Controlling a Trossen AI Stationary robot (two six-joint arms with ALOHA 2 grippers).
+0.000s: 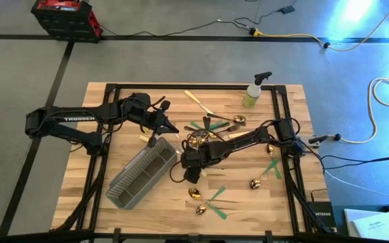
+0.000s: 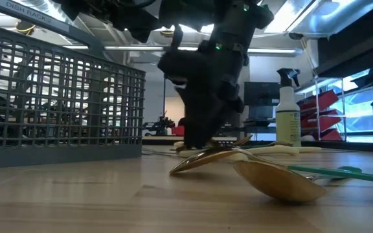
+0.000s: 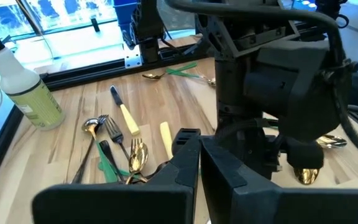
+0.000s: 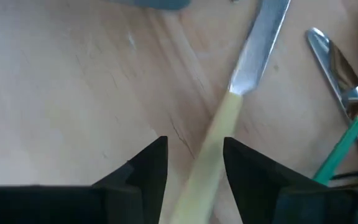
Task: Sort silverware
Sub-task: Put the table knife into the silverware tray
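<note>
Straddling the cream-handled knife [image 4: 229, 112] on the table [image 4: 61, 81], the right claw [image 4: 194, 165] stands apart; thin, stiff and slippery, it seems best pinched mid-handle

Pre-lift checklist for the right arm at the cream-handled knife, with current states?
1. Cream-handled knife sits between the right gripper fingers: ok, handle runs through the gap.
2. Fingers closed on the handle: not ok, a gap still shows on both sides.
3. Nothing else in the bite: ok, the green-handled piece lies off to the side.
4. Wire-mesh caddy reachable: ok, it lies right beside the right gripper.
5. Left gripper out of the way: not ok, it is shut, empty, and hovers close to the right arm.
6. Knife free of the pile: cannot tell.
</note>
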